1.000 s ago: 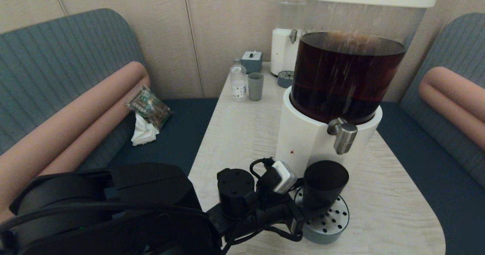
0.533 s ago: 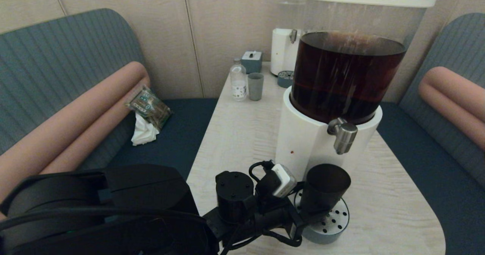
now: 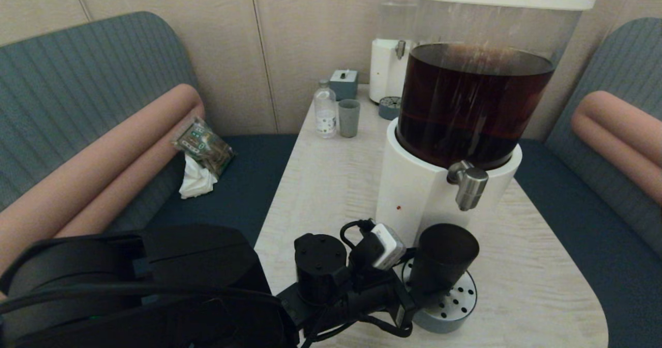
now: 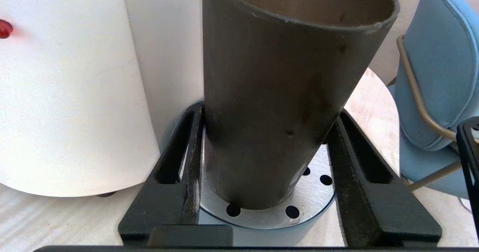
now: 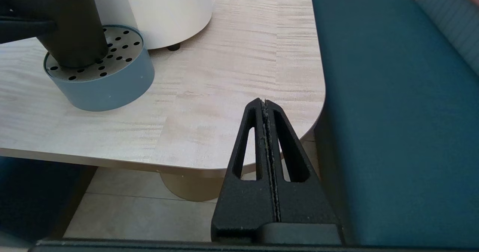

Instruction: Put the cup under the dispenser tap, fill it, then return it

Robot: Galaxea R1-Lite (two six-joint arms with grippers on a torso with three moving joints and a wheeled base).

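Observation:
The matte black cup point(image 3: 445, 257) stands on the round perforated drip tray point(image 3: 457, 306), below and a little forward of the brushed-steel dispenser tap point(image 3: 468, 182). My left gripper point(image 3: 421, 286) is shut on the cup low on its wall. In the left wrist view both black fingers point(image 4: 191, 147) press the sides of the cup point(image 4: 277, 94), whose base rests on the drip tray point(image 4: 262, 216). The cup leans slightly. My right gripper point(image 5: 264, 103) hangs shut and empty off the table's near right corner, away from the cup point(image 5: 71, 23).
The big dispenser's white base point(image 3: 419, 193) stands right behind the cup. At the far end of the table point(image 3: 331, 182) are a pale grey-blue tumbler point(image 3: 349, 118), a small bottle point(image 3: 325, 109) and a clear-tank dispenser point(image 3: 395, 43). Benches flank the table.
My left gripper and the cup have barely moved. The right arm has not moved.

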